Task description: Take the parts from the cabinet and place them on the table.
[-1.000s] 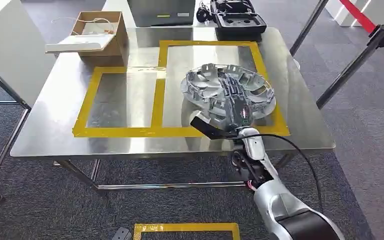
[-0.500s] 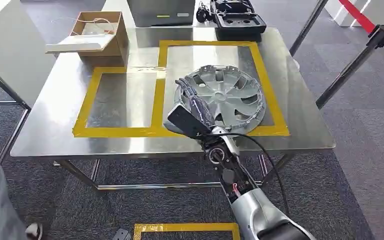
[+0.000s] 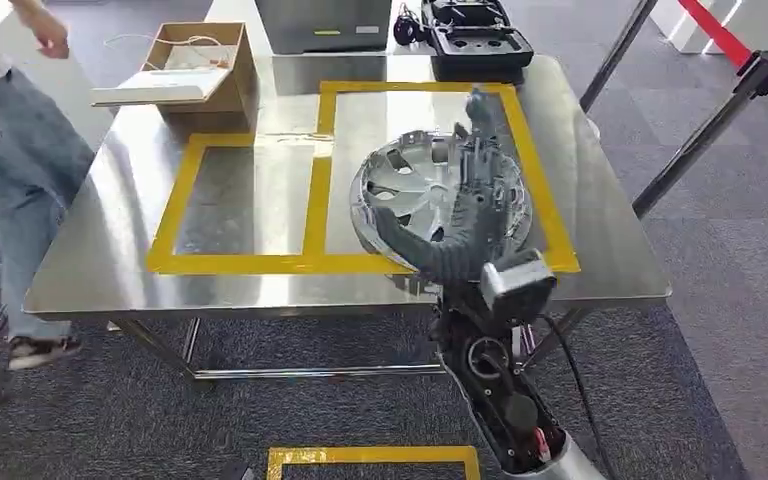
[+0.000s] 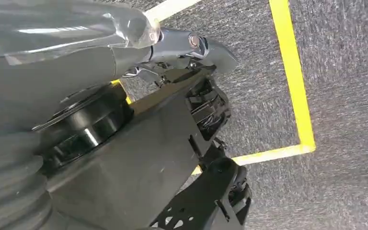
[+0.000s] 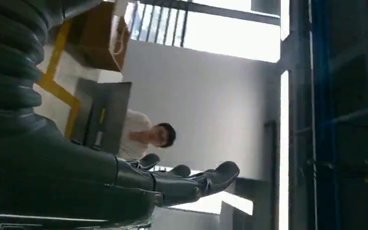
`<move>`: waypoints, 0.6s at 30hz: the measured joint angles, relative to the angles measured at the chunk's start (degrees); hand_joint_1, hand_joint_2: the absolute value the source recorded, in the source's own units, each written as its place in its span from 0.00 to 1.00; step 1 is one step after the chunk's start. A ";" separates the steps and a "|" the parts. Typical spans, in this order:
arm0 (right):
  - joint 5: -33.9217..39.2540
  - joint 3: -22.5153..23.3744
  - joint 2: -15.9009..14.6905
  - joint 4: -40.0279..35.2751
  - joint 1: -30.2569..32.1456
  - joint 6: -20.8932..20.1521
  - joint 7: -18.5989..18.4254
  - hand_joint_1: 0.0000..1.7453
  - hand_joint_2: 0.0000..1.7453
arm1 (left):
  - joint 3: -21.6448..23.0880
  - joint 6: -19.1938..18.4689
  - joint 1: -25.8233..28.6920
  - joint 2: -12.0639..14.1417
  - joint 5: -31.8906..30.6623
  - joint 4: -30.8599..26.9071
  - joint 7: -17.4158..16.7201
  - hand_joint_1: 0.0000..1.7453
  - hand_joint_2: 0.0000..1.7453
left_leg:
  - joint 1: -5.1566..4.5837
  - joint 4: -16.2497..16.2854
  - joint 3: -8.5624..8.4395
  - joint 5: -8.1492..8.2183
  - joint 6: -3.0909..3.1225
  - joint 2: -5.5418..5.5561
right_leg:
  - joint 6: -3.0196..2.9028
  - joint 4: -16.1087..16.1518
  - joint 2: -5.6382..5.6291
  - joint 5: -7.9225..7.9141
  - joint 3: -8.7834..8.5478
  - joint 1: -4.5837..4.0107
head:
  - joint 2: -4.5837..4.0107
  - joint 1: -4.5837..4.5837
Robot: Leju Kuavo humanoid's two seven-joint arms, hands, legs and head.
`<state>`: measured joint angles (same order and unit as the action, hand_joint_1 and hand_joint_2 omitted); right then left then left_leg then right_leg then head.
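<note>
A silver hubcap (image 3: pixel 410 185) lies on the steel table (image 3: pixel 110 240), inside the right-hand rectangle of yellow tape (image 3: pixel 315 200); its near rim reaches the front strip of tape. My right hand (image 3: pixel 472 215) is raised over the hubcap's near right side, fingers stretched out and apart, holding nothing. The right wrist view shows the same hand (image 5: pixel 172 184) flat and bare against a pale wall. In the left wrist view my left hand's ribbed cover (image 4: pixel 9 191) hangs over carpet with yellow floor tape (image 4: pixel 292 76); its fingers cannot be made out.
A cardboard box (image 3: pixel 200 65) stands at the table's back left, a black case (image 3: pixel 475 40) at the back edge. A person (image 3: pixel 10 150) walks past the table's left side. Barrier posts (image 3: pixel 710 120) stand to the right.
The hubcap, gripped and tilted a second ago, now lies flat on the table. My right hand let go, swung left, then rose over it. A person has come in at the left.
</note>
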<state>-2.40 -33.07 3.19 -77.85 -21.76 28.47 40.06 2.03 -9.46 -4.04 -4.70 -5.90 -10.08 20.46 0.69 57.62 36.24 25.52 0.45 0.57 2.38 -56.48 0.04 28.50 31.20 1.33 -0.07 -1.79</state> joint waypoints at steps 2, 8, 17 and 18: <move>1.09 -0.02 -0.90 -6.05 2.67 3.01 0.09 0.00 1.00 | -0.35 0.37 0.13 0.04 0.09 0.00 0.26 0.00 1.00 | 0.00 -0.02 -0.01 0.01 -0.02 0.00 | 0.00 0.00 -0.01 0.00 -0.02 -0.01 | 0.00 -0.02; 1.46 0.11 -2.18 -15.64 6.46 5.74 0.11 0.00 1.00 | -0.70 0.57 0.16 0.04 0.53 0.02 0.44 0.00 0.00 | 0.02 -0.03 -0.18 0.02 -0.03 -0.08 | -0.02 -0.01 -0.04 0.02 -0.08 -0.02 | 0.00 0.00; -0.92 0.15 -3.21 -21.19 10.74 9.65 0.09 0.00 1.00 | -1.62 1.38 0.42 0.09 0.68 0.07 0.37 0.00 0.00 | 0.01 -0.03 -0.19 0.02 -0.03 -0.07 | -0.02 -0.01 -0.04 0.02 -0.12 -0.02 | 0.00 0.02; -0.92 0.13 -3.30 -21.36 10.98 9.83 0.09 0.00 1.00 | -1.64 1.42 0.43 0.09 0.66 0.07 0.39 0.00 0.00 | 0.01 -0.03 -0.19 0.02 -0.03 -0.07 | -0.02 -0.01 -0.04 0.02 -0.12 -0.02 | 0.00 0.00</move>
<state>-3.32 -32.94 -0.11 -99.21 -10.78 38.29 40.15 0.39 -8.04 -3.61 -4.61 -5.25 -10.01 20.85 0.70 57.60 36.05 25.55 0.42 0.50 2.36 -56.49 0.00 28.51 31.08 1.31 -0.07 -1.79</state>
